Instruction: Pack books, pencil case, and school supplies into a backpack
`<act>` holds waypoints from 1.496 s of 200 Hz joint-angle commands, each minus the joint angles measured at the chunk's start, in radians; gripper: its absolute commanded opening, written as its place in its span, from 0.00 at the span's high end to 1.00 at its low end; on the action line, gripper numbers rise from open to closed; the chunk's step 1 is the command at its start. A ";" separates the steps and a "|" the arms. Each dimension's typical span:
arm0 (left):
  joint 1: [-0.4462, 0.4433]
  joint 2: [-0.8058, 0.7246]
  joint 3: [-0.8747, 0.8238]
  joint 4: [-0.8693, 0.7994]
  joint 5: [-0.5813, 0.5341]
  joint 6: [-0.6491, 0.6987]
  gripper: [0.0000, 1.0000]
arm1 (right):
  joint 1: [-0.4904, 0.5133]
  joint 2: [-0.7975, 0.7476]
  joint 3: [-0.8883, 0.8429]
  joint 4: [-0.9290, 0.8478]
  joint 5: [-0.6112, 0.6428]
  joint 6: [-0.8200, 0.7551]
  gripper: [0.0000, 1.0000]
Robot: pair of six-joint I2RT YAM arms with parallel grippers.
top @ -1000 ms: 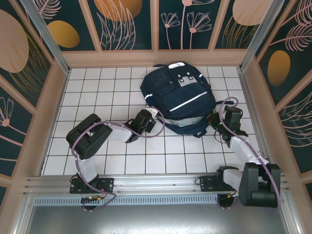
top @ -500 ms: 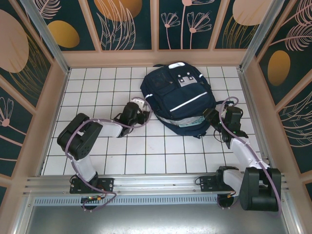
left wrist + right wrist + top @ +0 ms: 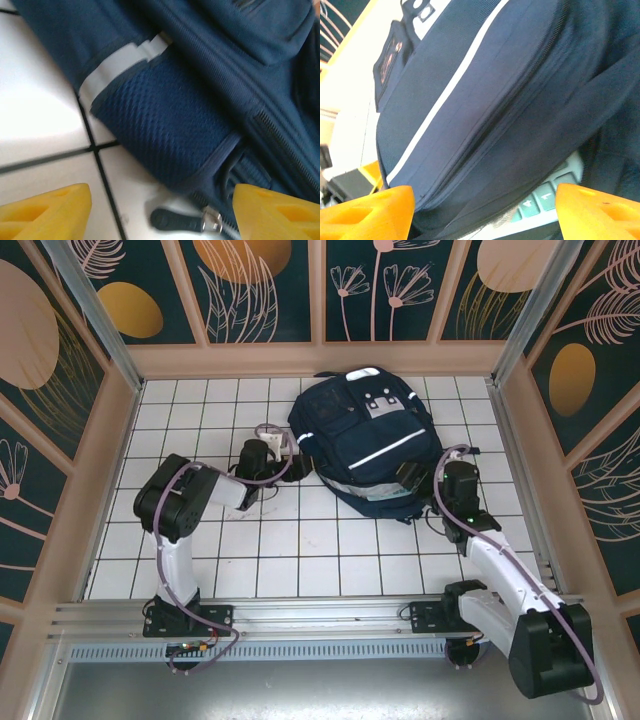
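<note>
Seen from above, the navy backpack point(image 3: 365, 435) lies at the far middle of the white-tiled desk point(image 3: 200, 540), walled by dark floral panels point(image 3: 260, 285), with the left fingers point(image 3: 275, 452) and right fingers point(image 3: 408, 476) at its sides. The left wrist camera shows its fingers spread wide and empty beside a mesh pocket point(image 3: 160, 130). The right wrist camera shows the same, with a teal calculator point(image 3: 545, 197) showing under the bag's edge.

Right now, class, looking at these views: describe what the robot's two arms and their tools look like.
The left arm and right arm have white links, black joint housings and looping lilac cables. The left tool and right tool end in wedge-shaped yellow-orange fingers with cut-outs.
</note>
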 commanded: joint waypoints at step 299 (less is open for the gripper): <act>-0.097 -0.058 0.063 -0.336 0.241 0.176 0.35 | 0.076 0.123 0.021 0.055 0.053 0.003 0.26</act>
